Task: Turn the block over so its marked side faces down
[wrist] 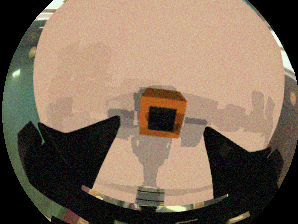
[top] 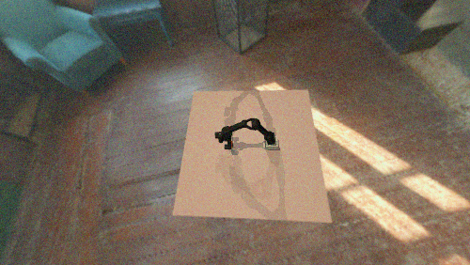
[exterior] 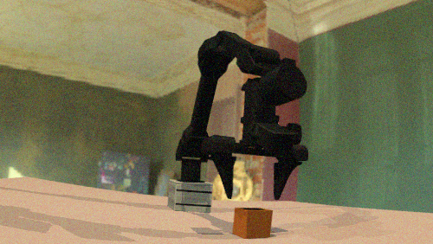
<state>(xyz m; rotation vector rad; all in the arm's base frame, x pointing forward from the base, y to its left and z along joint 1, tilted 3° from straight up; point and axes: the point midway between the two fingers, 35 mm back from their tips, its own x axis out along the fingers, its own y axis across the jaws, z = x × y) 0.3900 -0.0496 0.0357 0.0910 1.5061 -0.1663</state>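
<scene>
The orange block [exterior: 253, 226] [wrist: 145, 127] rests on the pinkish table [top: 301, 199] [exterior: 368, 231] [wrist: 170, 45]. Its marked side, with a black square, faces up, as the wrist view shows. In the top view the arm hides nearly all of the block. My gripper [exterior: 254, 198] [wrist: 164, 125] is open and empty, pointing down. In the exterior view its fingertips are a little above the level of the block's top. In the wrist view one finger is on each side of the block, with gaps between.
The arm's pale base block [top: 273, 146] [exterior: 190, 204] [wrist: 150, 196] stands on the table, behind the orange block in the exterior view. The arm arches up from it and down to the gripper. Shadows of the arm lie across the table.
</scene>
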